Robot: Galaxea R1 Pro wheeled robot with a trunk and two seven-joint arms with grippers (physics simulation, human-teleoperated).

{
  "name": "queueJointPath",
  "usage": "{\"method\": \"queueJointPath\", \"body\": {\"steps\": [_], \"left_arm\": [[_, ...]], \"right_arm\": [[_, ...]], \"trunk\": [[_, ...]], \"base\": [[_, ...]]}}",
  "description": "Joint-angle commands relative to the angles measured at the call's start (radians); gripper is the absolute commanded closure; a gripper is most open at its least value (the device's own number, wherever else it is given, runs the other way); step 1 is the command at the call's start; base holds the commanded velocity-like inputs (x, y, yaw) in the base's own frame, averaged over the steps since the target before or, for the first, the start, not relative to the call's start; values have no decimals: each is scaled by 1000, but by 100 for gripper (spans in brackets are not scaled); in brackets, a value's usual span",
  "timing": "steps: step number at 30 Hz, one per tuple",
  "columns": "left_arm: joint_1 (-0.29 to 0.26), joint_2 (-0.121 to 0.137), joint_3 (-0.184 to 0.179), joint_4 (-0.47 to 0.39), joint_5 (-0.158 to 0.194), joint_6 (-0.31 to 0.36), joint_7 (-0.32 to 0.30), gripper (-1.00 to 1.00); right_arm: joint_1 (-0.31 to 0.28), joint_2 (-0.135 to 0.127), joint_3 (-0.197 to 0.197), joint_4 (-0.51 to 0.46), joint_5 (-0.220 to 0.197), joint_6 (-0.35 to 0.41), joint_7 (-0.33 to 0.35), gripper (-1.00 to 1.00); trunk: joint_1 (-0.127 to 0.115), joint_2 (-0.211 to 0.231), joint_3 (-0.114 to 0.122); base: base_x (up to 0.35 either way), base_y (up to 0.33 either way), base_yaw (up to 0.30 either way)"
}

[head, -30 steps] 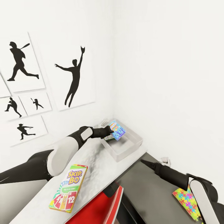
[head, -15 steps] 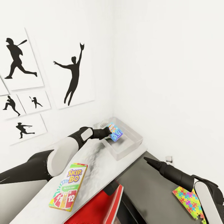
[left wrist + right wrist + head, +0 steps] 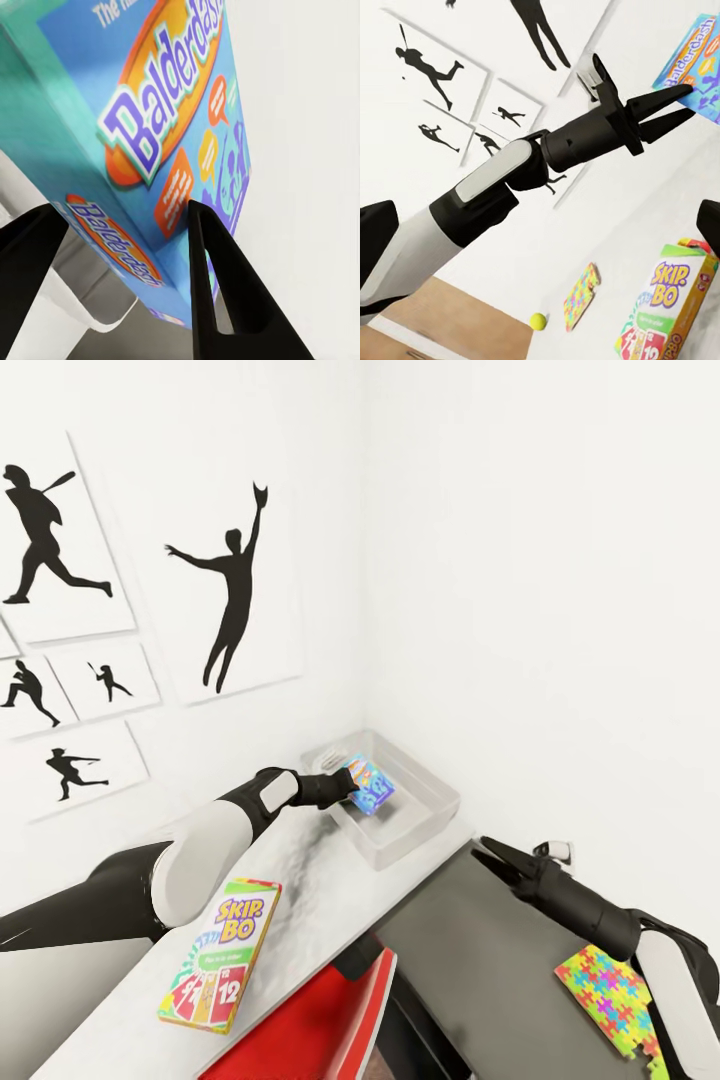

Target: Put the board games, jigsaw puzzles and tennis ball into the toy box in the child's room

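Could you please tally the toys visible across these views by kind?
Board games: 2 (Balderdash, Skip-Bo)
Jigsaw puzzles: 2 (one beside the right arm, one near the ball)
Tennis ball: 1
Total: 5

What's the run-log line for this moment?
left gripper: shut on Balderdash box over toy box | right gripper: open, empty | SKIP-BO box: on table

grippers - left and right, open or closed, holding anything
Left gripper: closed on the Balderdash board game, holding it over the toy box.
Right gripper: open, holding nothing.
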Motion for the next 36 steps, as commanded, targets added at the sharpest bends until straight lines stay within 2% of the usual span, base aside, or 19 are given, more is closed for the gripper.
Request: {"method": "queueJointPath", "body": {"steps": [1,6,9,24,30,33,35,36], "left_arm": [[-1,0,-1,-2,18,8,2,100],[-1,0,0,-8,68,11,1,100],[-1,0,-1,-11,81,12,-4,100],[-1,0,0,-20,86,18,-13,100],[-1,0,0,-27,86,53,-17,100],[-1,0,-1,-51,86,94,-28,100],[-1,0,-1,-64,86,121,-34,100],[-1,0,-1,-70,86,136,-38,100]], "right_arm": [[-1,1,-5,0,1,4,7,-100],[-2,0,-11,0,-1,5,11,-100],[4,0,-11,0,-2,4,13,-100],[10,10,-2,0,-2,-3,20,-100],[10,11,0,0,-2,-2,20,-100],[10,12,4,0,-2,0,15,-100],[10,14,22,0,-1,-4,11,-100],[10,15,50,0,0,-7,6,-100]], "trunk": [[1,-2,-4],[1,-2,-12],[1,-2,-16],[1,-2,-39],[1,-2,-48],[1,-2,-51],[1,-2,-52],[1,-2,-53]], "base": [[0,0,4],[0,0,1],[0,0,0],[0,0,0],[0,0,0],[0,0,0],[0,0,0],[0,0,0]]}}
